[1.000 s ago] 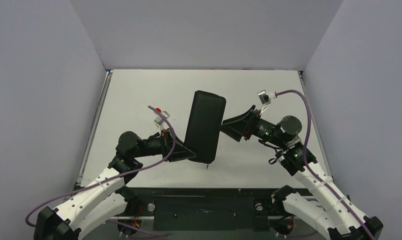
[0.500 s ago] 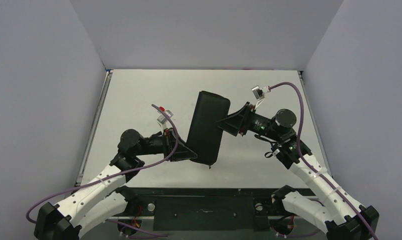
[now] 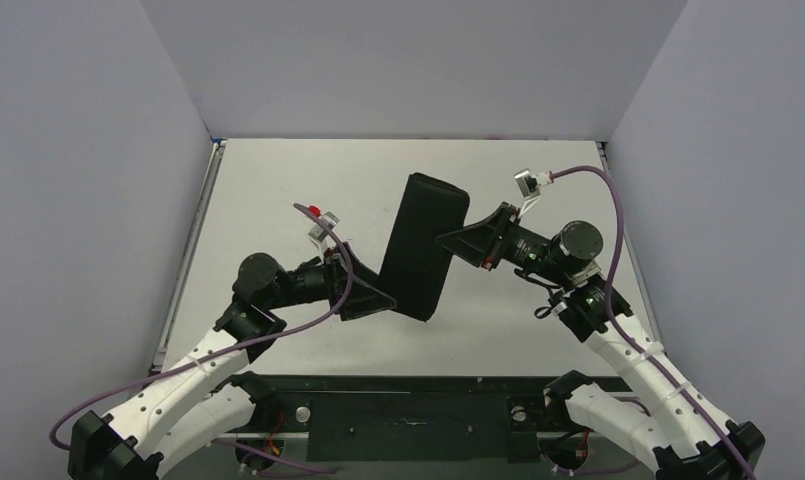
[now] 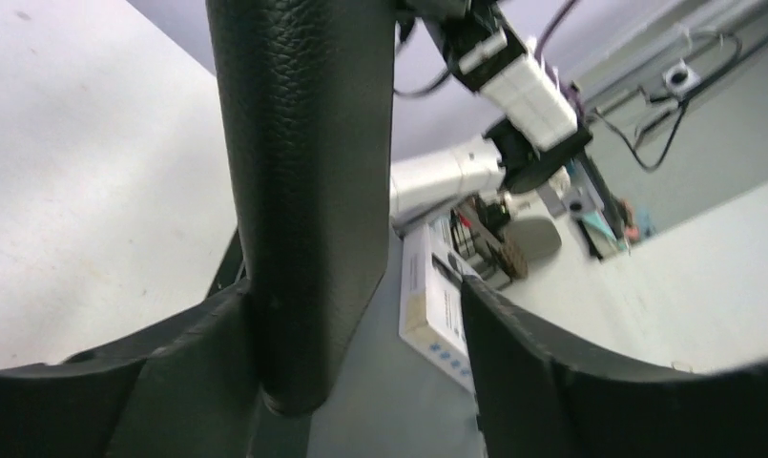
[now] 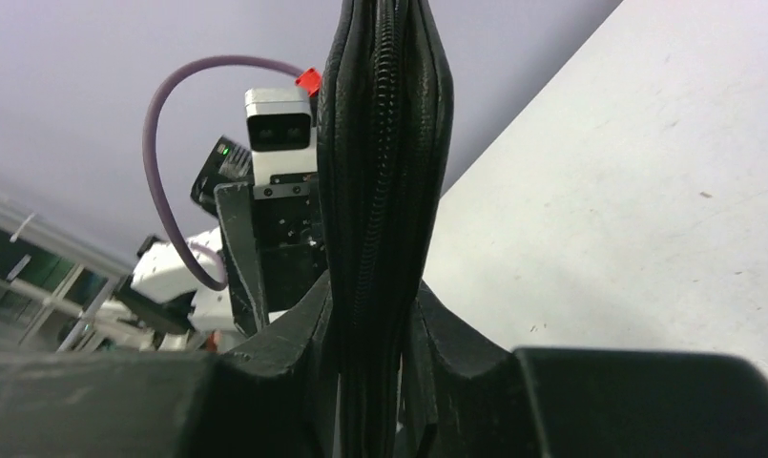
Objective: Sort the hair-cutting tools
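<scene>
A flat black zip case (image 3: 423,245) stands on edge, lifted over the middle of the white table (image 3: 278,190). My right gripper (image 3: 448,240) is shut on its upper right edge; in the right wrist view both fingers press the zip seam of the case (image 5: 384,143) at the gripper (image 5: 375,296). My left gripper (image 3: 383,298) sits at the case's lower left end and is open. In the left wrist view the case (image 4: 303,191) rests against one finger of the gripper (image 4: 356,296), with a wide gap to the other finger. The hair-cutting tools are out of view.
Grey walls close in the table on three sides. A black rail (image 3: 408,400) runs along the near edge between the arm bases. The left arm's wrist camera (image 5: 278,119) shows just behind the case. The right arm (image 4: 513,86) rises beyond the case.
My left gripper has let go of the case and opened wide. My right gripper has shut on the case's right edge, and the case has tipped up and shifted slightly to the right.
</scene>
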`<state>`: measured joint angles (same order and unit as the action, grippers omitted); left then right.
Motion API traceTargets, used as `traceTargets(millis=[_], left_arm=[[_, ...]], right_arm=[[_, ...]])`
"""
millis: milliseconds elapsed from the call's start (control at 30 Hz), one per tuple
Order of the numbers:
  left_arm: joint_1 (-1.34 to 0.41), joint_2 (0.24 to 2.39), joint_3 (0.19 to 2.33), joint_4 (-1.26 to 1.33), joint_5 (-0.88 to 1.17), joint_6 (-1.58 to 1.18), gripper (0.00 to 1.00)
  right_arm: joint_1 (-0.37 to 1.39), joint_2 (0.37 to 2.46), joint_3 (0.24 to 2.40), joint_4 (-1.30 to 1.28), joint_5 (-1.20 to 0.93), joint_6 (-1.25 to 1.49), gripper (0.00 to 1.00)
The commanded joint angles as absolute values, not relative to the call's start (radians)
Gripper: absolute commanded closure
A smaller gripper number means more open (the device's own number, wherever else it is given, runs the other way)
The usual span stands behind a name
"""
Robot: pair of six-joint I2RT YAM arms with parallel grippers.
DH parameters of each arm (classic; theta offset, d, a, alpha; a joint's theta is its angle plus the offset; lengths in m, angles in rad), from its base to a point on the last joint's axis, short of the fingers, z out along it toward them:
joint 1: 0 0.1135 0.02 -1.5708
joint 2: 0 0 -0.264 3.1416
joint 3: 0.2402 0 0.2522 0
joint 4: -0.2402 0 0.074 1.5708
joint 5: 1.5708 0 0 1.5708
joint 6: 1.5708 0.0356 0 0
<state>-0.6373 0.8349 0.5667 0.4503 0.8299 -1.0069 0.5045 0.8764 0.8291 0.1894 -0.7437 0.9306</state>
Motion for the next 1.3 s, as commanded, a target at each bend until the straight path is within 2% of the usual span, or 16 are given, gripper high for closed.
traceTargets(millis=[0, 133, 333, 533, 733, 1267], left_arm=[[-0.602, 0.765, 0.625, 0.431, 0.633, -0.969, 0.28], [-0.584, 0.760, 0.558, 0.542, 0.525, -1.054, 0.27], [-0.585, 0.808, 0.429, 0.923, 0.469, -1.198, 0.27], [-0.608, 0.870, 0.477, 0.960, 0.471, -1.208, 0.27], [-0.636, 0.943, 0.531, 0.954, 0.472, -1.193, 0.27], [-0.637, 0.921, 0.583, 0.928, 0.410, -1.136, 0.27]], right_arm=[[0.499, 0.785, 0.844, 0.204, -0.517, 0.837, 1.00], [0.500, 0.729, 0.768, 0.361, -0.375, 0.915, 1.00], [0.519, 0.733, 0.618, 0.736, -0.207, 1.063, 1.00], [0.578, 0.783, 0.541, 0.981, -0.117, 1.129, 1.00], [0.605, 0.837, 0.527, 1.115, -0.102, 1.179, 1.00], [0.605, 0.883, 0.538, 1.208, -0.133, 1.295, 1.00]])
